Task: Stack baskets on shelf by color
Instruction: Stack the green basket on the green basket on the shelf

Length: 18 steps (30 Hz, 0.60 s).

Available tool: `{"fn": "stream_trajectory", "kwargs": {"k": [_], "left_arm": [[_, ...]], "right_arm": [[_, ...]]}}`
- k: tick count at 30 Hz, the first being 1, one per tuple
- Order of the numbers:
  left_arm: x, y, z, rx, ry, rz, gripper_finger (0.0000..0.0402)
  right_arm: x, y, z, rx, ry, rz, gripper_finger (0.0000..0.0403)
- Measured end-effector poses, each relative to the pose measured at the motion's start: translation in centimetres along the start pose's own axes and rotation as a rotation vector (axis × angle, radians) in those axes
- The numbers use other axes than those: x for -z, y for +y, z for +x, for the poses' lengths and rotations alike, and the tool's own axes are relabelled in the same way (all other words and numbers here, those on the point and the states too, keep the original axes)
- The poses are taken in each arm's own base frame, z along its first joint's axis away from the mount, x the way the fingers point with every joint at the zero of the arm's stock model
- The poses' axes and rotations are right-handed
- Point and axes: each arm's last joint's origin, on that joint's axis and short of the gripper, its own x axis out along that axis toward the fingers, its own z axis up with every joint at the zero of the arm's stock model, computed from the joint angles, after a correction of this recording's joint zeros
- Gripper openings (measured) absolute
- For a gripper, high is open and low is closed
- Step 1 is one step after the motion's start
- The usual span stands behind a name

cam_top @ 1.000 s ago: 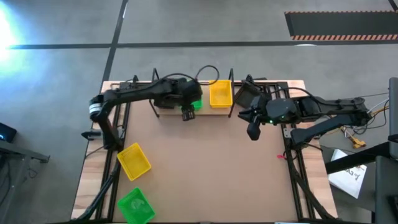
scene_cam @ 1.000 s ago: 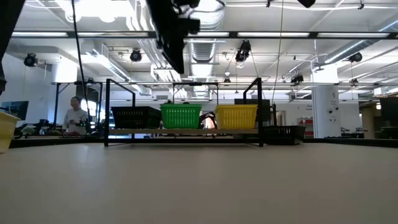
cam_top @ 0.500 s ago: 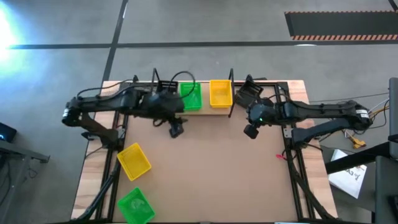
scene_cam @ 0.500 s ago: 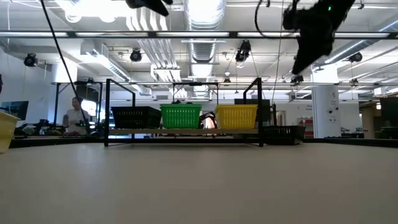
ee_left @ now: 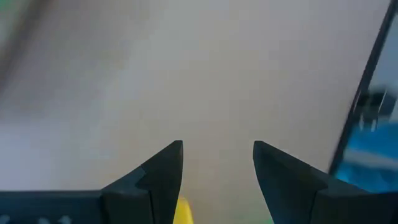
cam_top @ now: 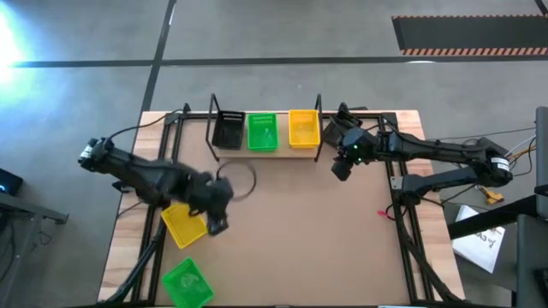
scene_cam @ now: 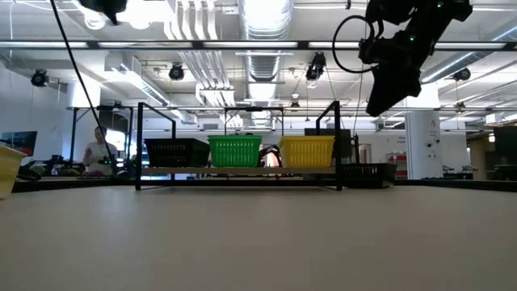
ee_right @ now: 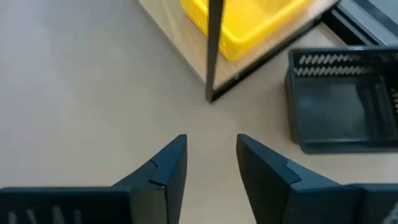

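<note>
We count 3 baskets on the shelf [cam_top: 318, 137] at 12: black [cam_top: 228, 132], green [cam_top: 262, 133], yellow [cam_top: 303, 128]. A 4th, black [cam_top: 341, 132], sits at 1; yellow [cam_top: 182, 223] and green [cam_top: 187, 283] at 8. Left gripper [cam_top: 217, 227] and right gripper [cam_top: 340, 168]: fingers apart, nothing held.

No text, label, brand, number or sign can be read on anything here.
</note>
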Motion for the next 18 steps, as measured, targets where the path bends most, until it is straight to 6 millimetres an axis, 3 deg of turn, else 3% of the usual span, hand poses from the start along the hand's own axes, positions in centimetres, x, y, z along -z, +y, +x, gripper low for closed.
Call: {"fn": "stream_trajectory", "kwargs": {"k": [5, 10, 18], "left_arm": [[4.6, -2.4, 2.4, 0.097, 0.228, -0.075, 0.018], [8.4, -5.7, 3.6, 0.2, 0.314, -0.154, 0.018], [12.4, -11.8, 5.3, 0.338, 0.38, -0.262, 0.018]], "right_arm": [[-0.3, 0.2, 0.0, -0.017, -0.032, 0.006, 0.0145], [-0.3, 0.2, 0.0, -0.016, -0.028, -0.006, 0.0148], [-0.2, 0.2, 0.0, -0.015, -0.028, -0.075, 0.0147]]}}
